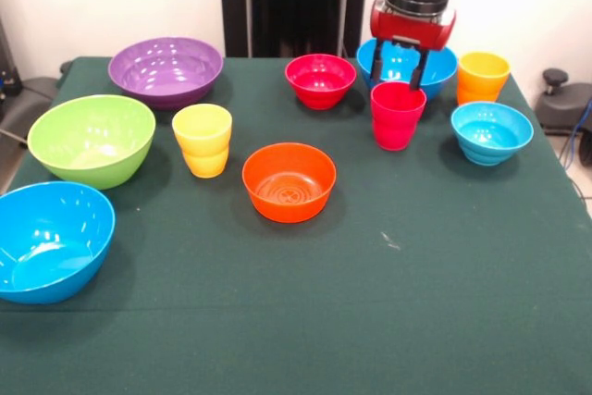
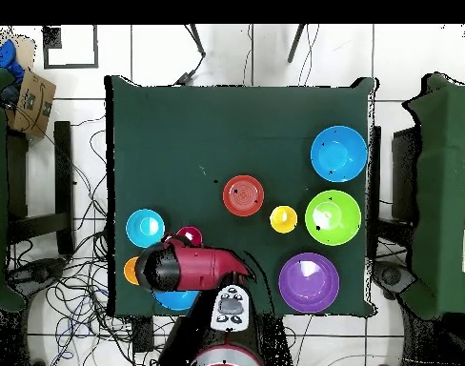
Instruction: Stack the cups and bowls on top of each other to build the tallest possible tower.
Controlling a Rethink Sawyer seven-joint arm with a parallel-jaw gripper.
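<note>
My gripper (image 1: pixel 398 79) is open, its fingers (image 1: pixel 377 69) just above the rim of the red-pink cup (image 1: pixel 398 119), which stands upright right of centre and shows partly beside the arm in the overhead view (image 2: pixel 190 233). A blue bowl (image 1: pixel 445 66) sits right behind it. The orange cup (image 1: pixel 482 77) and the light blue bowl (image 1: pixel 491 132) are to its right, the red bowl (image 1: pixel 320 80) to its left. The orange bowl (image 1: pixel 289 181) is at the centre, with the yellow cup (image 1: pixel 203 140) beside it. Every piece stands alone.
The purple bowl (image 1: pixel 166 69), the lime green bowl (image 1: pixel 91 140) and a second blue bowl (image 1: pixel 51 240) line the left side of the green table (image 1: pixel 416 302). In the overhead view the arm (image 2: pixel 193 269) covers much of the bowls near the base.
</note>
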